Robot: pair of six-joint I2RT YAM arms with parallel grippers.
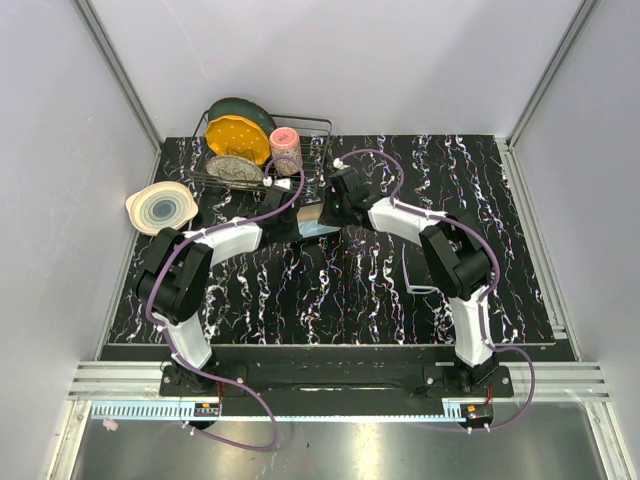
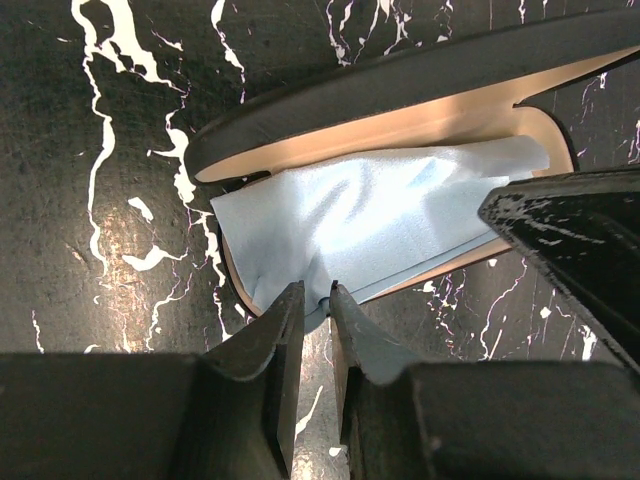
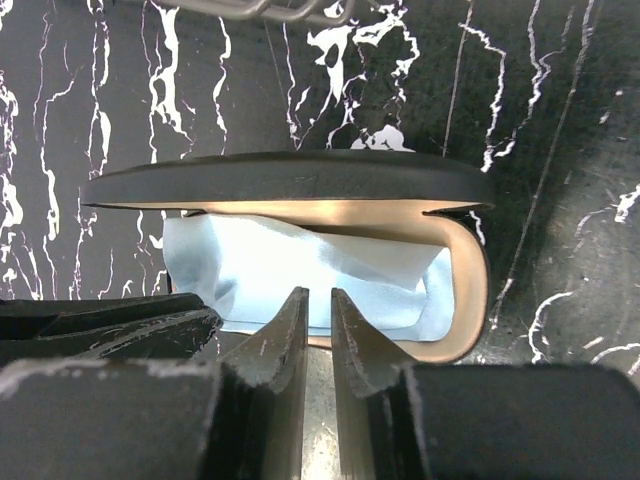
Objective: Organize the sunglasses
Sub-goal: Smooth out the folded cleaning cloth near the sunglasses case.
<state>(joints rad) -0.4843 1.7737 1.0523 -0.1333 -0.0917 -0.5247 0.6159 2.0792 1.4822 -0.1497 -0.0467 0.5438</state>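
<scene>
The sunglasses (image 1: 420, 272), a thin whitish frame, lie on the marbled table to the left of my right arm's elbow, away from both grippers. The black glasses case (image 1: 312, 213) lies open between the arms, showing its tan lining (image 2: 450, 112) (image 3: 470, 290). The light-blue cloth (image 2: 380, 210) (image 3: 300, 268) lies rumpled inside it. My left gripper (image 2: 317, 293) is shut on a fold at the cloth's near edge. My right gripper (image 3: 318, 294) hovers at the case's near rim over the cloth. Its jaws stand a narrow gap apart with nothing between them.
A wire dish rack (image 1: 300, 125) stands at the back left with a yellow plate (image 1: 237, 138) and a pink cup (image 1: 286, 150). A beige dish (image 1: 160, 207) lies left of it. The right gripper's finger (image 2: 570, 240) crowds the case's right end.
</scene>
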